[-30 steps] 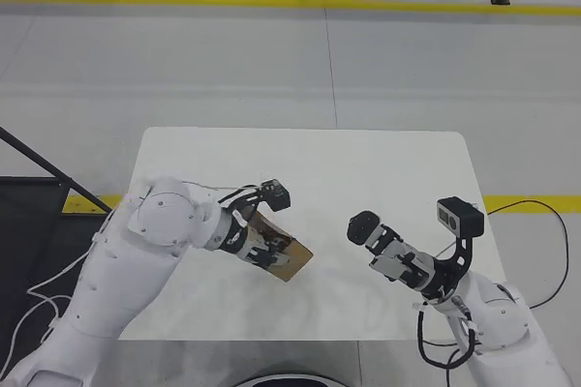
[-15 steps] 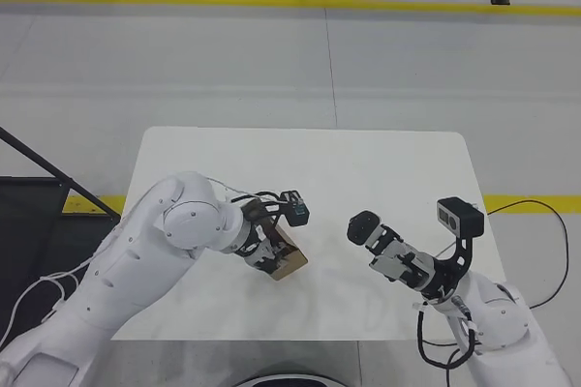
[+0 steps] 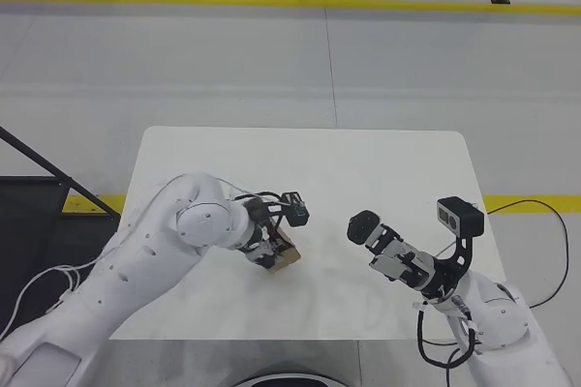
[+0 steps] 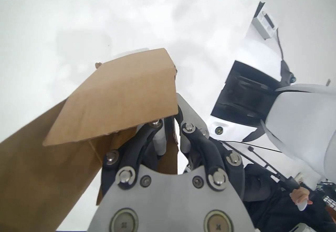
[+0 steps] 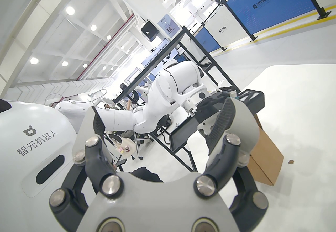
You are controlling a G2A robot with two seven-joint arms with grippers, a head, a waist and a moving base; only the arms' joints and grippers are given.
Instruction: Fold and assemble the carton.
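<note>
Top view: brown carton (image 3: 285, 254) above the middle of the white bench (image 3: 397, 164), pinched at one wall by the left hand (image 3: 268, 250) and held tilted in the air. Right hand (image 3: 364, 229) well apart on the other side, above the bench, touching nothing.

Left wrist view: left hand (image 4: 170, 125) closed narrowly on a single cardboard wall, one of its fingers (image 4: 190, 117) outside the carton (image 4: 118, 91), the other inside. One flap (image 4: 123, 101) bent over the open end, loose, neither tucked nor locked. Bare bench (image 4: 105, 2) beyond.

Right wrist view: right hand (image 5: 162, 112) spread wide with nothing between its fingers (image 5: 220, 125), pointed across the bench (image 5: 302, 101) toward the carton (image 5: 265, 159). Carton body opened out into a box shape, lowest corner clear above the bench surface, upper part hidden behind a finger.

Judged from all three: sleeve squared up, so the first step apparently done. Flaps at the visible end folded only in part, none seen locked. State of the far end impossible to tell. Probably about mid-job, with flaps left to fold in and tuck, most likely calling for the free right hand to work against the grip of the left
</note>
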